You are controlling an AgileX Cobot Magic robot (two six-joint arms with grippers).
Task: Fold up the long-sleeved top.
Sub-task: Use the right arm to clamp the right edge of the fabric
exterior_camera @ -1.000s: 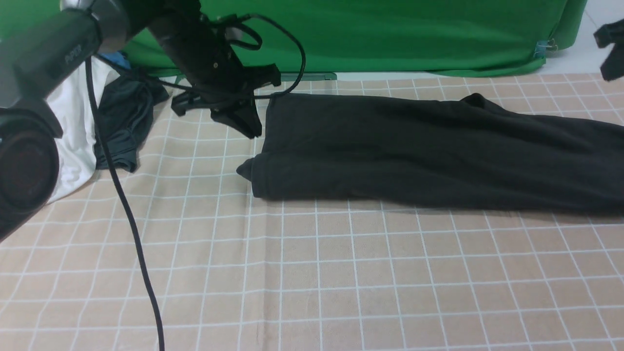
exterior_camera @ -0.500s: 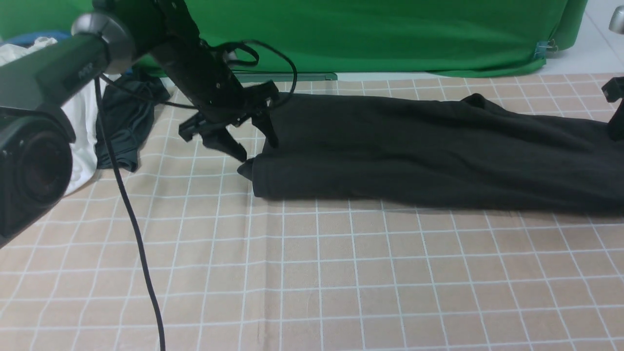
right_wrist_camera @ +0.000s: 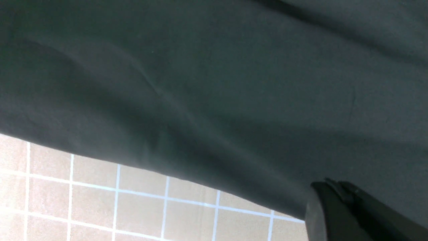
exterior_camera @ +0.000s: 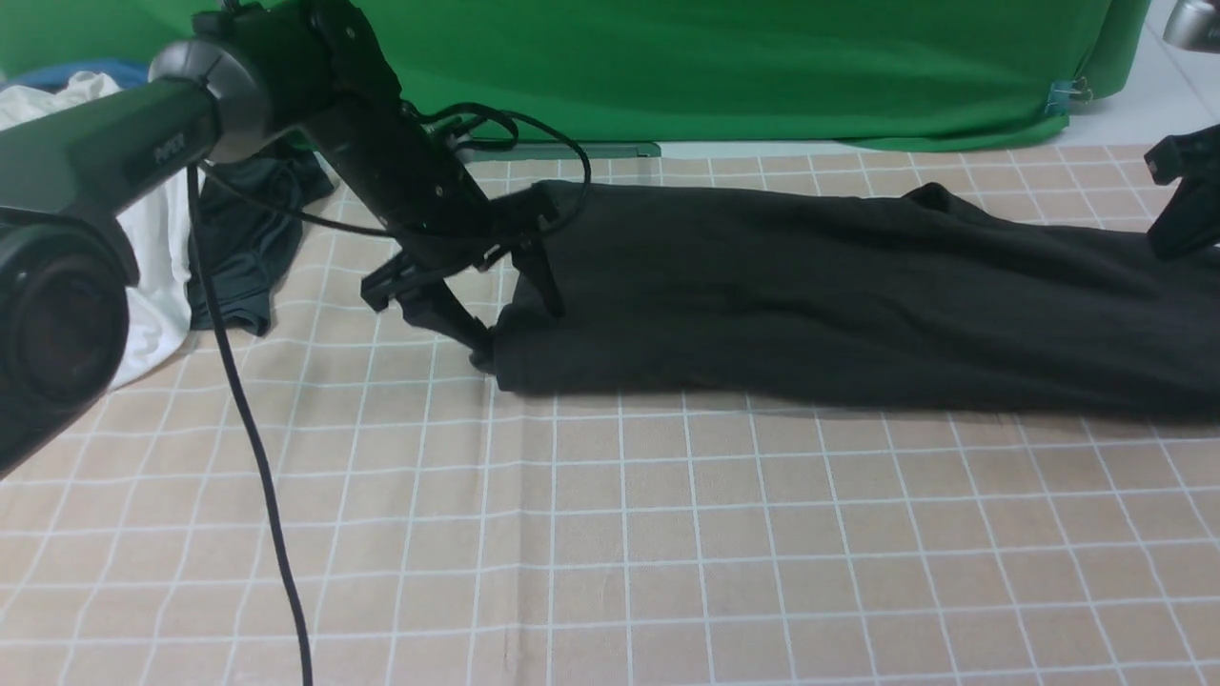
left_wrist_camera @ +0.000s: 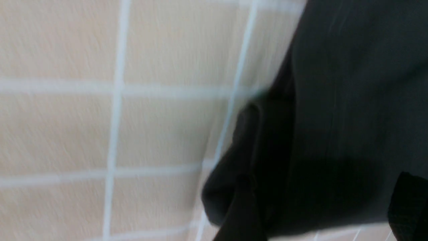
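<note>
— Starting at the far left, what lies out beyond the left arm?

— A white shirt (exterior_camera: 152, 276), and just beside it a smaller dark grey-teal garment (exterior_camera: 248, 248), both bunched up and well apart from the left gripper (exterior_camera: 518, 332). A black cable (exterior_camera: 253, 448) hangs down from that arm across the checked tablecloth (exterior_camera: 667, 534).

— And the gripper itself?

— It is low, with its fingers spread apart. One finger stands outside the near left corner of the long-sleeved top (exterior_camera: 810, 295), at the small nub of cloth that sticks out there; the other stands over the fabric. The corner sits between them, not pinched.

— How does the top look?

— Plain black and soft, lying as a long band that runs from the left gripper across to the right one. Its near edge is a thick, rounded fold, the surface has shallow creases, and a small peak of cloth rises toward the far right. No print or label shows.

— The right side?

— The right gripper (exterior_camera: 1182, 205) is at the frame's edge, over the top's right end, with its jaws together. It neither touches nor pinches the cloth. Its wrist view is filled with dark fabric, with tablecloth along one edge
</note>
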